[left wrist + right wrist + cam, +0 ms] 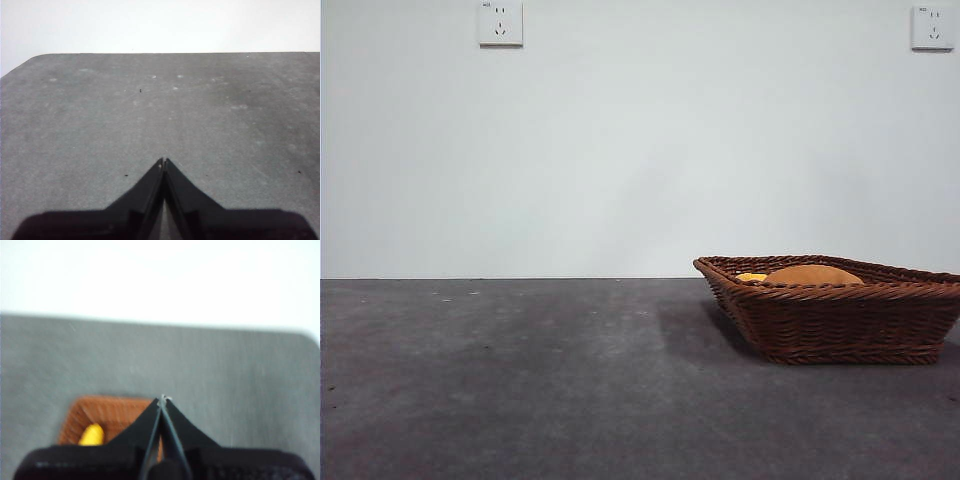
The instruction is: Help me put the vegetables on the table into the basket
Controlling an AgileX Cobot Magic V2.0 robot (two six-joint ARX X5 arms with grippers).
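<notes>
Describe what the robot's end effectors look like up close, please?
Each end effector, left and right, is matte black: two flat, wedge-shaped jaws tapering to a narrow tip from a broad dark base. No cables, markings or labels show.

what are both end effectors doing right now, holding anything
Left end effector: closed, holding nothing, above bare table.
Right end effector: closed, holding nothing, above the basket.
</notes>
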